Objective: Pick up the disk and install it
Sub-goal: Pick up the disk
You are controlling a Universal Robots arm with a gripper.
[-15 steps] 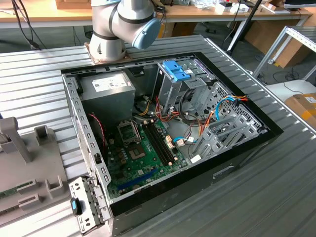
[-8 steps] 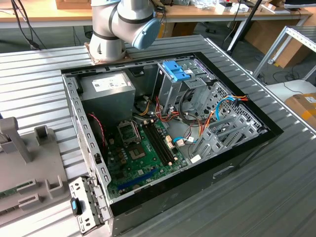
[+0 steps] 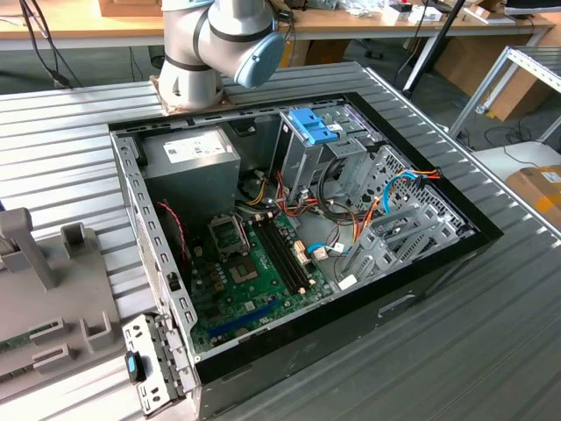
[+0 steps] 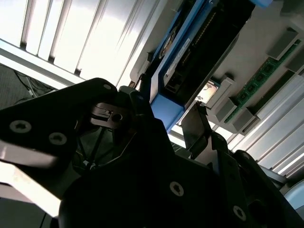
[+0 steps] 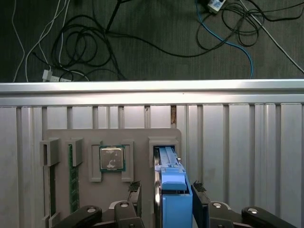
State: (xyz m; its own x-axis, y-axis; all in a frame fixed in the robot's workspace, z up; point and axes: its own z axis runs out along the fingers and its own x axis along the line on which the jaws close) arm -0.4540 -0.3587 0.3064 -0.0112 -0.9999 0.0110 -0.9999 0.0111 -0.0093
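The disk (image 5: 171, 190) is recorded standing on edge in the end slot of a grey holder (image 5: 142, 137), which lies on the slatted bench (image 5: 237, 142). Its light blue carrier is uppermost in both wrist views. The end effector (image 5: 166, 186) is placed over the disk with the jaws spread, one on each broad face. In the first wrist view a strip of holder is visible between one of the fingers (image 5: 135, 190) and the disk, so nothing is judged to be gripped yet. The disk is judged stiff and dense for its size, with smooth metal faces that could slip under a light clamp. It is also judged sensitive to knocks, while the plastic carrier is expected to flex. Hold is therefore best taken across the two flat faces, on the metal body below the blue tab, and squarely, so that the disk can be drawn straight out of its slot. Counts: one disk; one processor chip (image 5: 112, 158) in the middle pocket; one green memory module (image 5: 73, 175), as far as can be told; one holder. In the exterior view, one open computer case (image 3: 394, 303) and one arm (image 3: 219, 39) are counted.
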